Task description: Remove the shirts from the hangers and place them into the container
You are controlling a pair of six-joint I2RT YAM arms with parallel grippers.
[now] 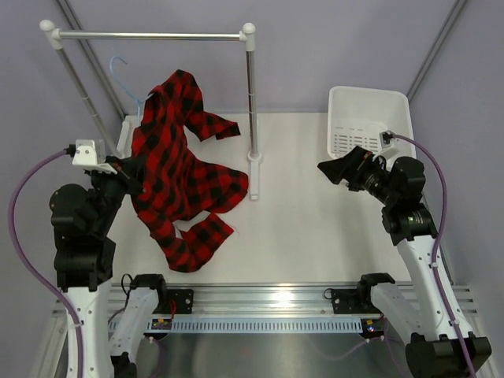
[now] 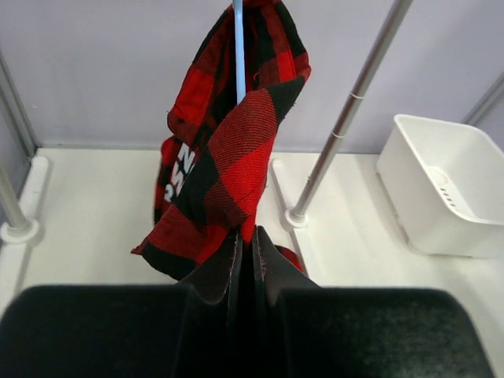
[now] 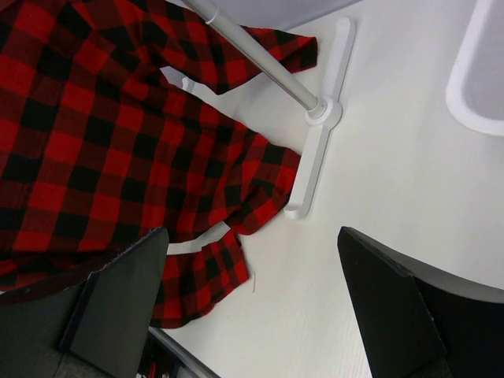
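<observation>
Our left claw (image 1: 126, 169) is pinched shut on the shirt (image 1: 177, 169). The shirt is draped from the hanger (image 1: 120, 71) at far left and trails down onto the counter (image 1: 315, 228), in front of the rack (image 1: 250, 94). Our right claw (image 1: 344, 165) gapes wide, holding nothing, just near of the tub (image 1: 350, 142) at far right.

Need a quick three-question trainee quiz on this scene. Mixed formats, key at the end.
1. True or false: the shirt is inside the container.
2. Which is open, the left claw or the right claw?
3. The hanger is: A white, B light blue, C black.

Key: 1 false; 2 right claw; 3 B.
</observation>
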